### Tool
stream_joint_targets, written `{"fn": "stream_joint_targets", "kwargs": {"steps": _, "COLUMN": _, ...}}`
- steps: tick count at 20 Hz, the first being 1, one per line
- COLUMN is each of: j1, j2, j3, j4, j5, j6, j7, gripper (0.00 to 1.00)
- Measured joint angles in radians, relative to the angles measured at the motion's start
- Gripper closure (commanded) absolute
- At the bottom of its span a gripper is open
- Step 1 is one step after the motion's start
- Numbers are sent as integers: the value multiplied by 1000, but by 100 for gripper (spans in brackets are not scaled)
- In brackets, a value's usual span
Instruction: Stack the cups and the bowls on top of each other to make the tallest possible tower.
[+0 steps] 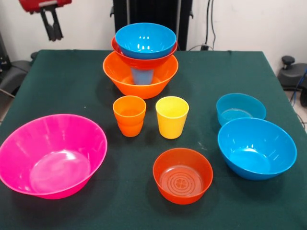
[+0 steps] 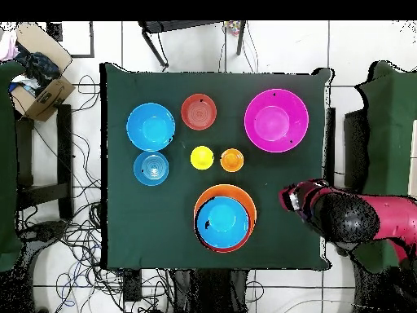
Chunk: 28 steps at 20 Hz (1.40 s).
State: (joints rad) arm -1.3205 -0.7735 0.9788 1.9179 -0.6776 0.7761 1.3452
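Note:
The tower stands at the table's back centre. Its base is the big orange bowl (image 1: 115,76) (image 2: 244,196). A blue cup (image 1: 142,75) shows inside the bowl. A red-orange bowl (image 1: 144,62) rests above it, and a blue bowl (image 1: 145,40) (image 2: 222,220) sits on top. In front of the tower stand the orange cup (image 1: 129,115) (image 2: 232,160) and the yellow cup (image 1: 171,116) (image 2: 202,157). Loose bowls lie around them: pink (image 1: 50,155) (image 2: 276,121), red-orange (image 1: 183,175) (image 2: 198,112), large blue (image 1: 256,148) (image 2: 151,126) and small blue (image 1: 240,109) (image 2: 151,168). My gripper (image 1: 52,24) hangs closed and empty, high at the back left, far from everything.
The arm (image 2: 350,218) reaches in over the table's edge beside the tower. A cardboard box (image 2: 41,85) sits on a side stand off the table. Cables cover the floor around the green cloth (image 1: 72,86).

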Motion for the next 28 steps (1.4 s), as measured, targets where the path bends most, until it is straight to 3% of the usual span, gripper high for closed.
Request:
{"fn": "stream_joint_targets", "kwargs": {"steps": 8, "j1": 55, "j2": 132, "j3": -1, "j4": -90, "j5": -108, "j6": 0, "j7": -69, "gripper": 100}}
{"fn": "stream_joint_targets", "kwargs": {"steps": 9, "j1": 76, "j2": 150, "j3": -1, "j4": -104, "j5": -118, "j6": 0, "j7": -69, "gripper": 0}}
{"fn": "stream_joint_targets", "kwargs": {"steps": 21, "j1": 102, "j2": 200, "j3": 40, "j4": -137, "j5": -121, "j6": 3, "j7": -110, "gripper": 0}}
{"fn": "stream_joint_targets", "kwargs": {"steps": 26, "j1": 101, "j2": 240, "j3": 51, "j4": -204, "j5": -121, "j6": 69, "j7": -279, "gripper": 0}}
{"fn": "stream_joint_targets", "kwargs": {"steps": 27, "j1": 101, "j2": 271, "j3": 54, "j4": -250, "j5": -121, "j6": 111, "j7": -394, "gripper": 0}}
{"fn": "stream_joint_targets", "kwargs": {"steps": 28, "j1": 101, "j2": 280, "j3": 55, "j4": -263, "j5": -121, "j6": 123, "j7": -428, "gripper": 0}}
